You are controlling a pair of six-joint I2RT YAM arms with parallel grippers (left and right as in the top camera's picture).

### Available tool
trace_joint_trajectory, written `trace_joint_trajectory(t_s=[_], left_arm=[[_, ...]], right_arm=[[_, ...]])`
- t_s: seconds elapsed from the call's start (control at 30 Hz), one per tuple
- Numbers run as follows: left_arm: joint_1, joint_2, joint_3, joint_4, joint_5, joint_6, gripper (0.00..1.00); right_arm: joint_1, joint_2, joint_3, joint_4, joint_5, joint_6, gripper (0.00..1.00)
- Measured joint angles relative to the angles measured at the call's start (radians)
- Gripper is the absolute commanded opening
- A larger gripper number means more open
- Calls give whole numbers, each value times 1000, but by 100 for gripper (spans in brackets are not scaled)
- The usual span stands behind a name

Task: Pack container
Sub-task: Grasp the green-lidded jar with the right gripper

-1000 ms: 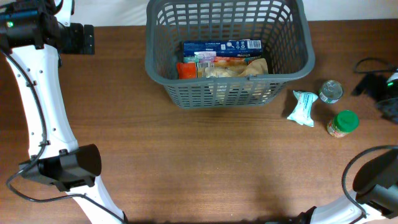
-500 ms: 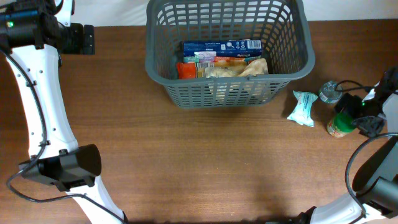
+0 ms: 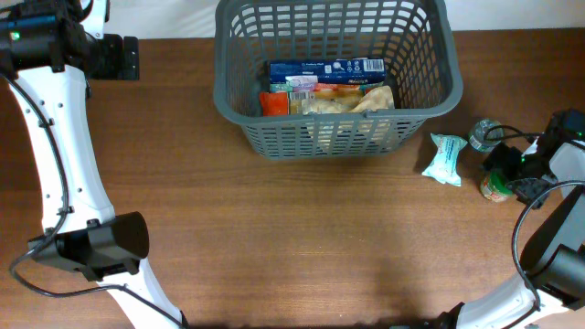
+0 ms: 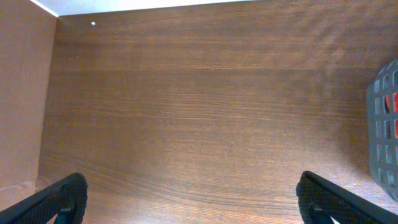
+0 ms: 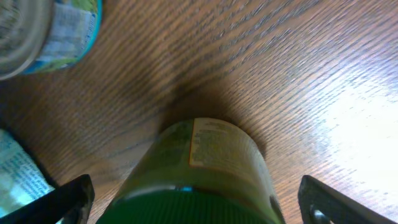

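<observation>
The container (image 3: 222, 95), a dark grey slotted basket, stands at the back centre with a blue box (image 3: 324, 68) and orange packets (image 3: 315, 97) inside. A green-lidded jar (image 3: 494, 187) stands on the table at the right. My right gripper (image 3: 514, 170) hangs over it, open. In the right wrist view the jar (image 5: 214, 155) lies between the fingers (image 5: 69, 198), which stand clear of its sides. My left gripper (image 3: 126, 57) is at the far left back, open over bare wood (image 4: 194, 208), with the container's wall (image 4: 385, 124) at the frame's right edge.
A small clear bottle (image 3: 483, 134) with a blue-green label (image 5: 43, 31) stands just behind the jar. A teal pouch (image 3: 445, 157) lies between the jar and the basket, and shows at the left of the right wrist view (image 5: 18, 177). Cables trail beside the right arm.
My right gripper has come in from the table's right edge to the green-lidded jar and now straddles it. The left arm has not moved.
</observation>
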Motion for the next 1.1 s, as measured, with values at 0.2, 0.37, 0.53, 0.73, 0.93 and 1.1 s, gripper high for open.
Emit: trace_joint_trajectory(t_s=[0.2, 0.37, 0.53, 0.73, 0.93, 1.1], left_arm=[[0, 0, 0, 0, 0, 0, 99], [0, 0, 0, 0, 0, 0, 99], [0, 0, 0, 0, 0, 0, 99], [0, 0, 0, 0, 0, 0, 99], [0, 0, 0, 0, 0, 0, 99], [0, 0, 0, 0, 0, 0, 99]], right_arm=[[0, 10, 0, 0, -3, 13, 89], [0, 10, 0, -1, -3, 13, 75], [0, 10, 0, -1, -3, 18, 66], [0, 6, 7, -15, 0, 14, 59], [0, 6, 77, -135, -18, 17, 50], [2, -39, 263, -240, -32, 16, 50]])
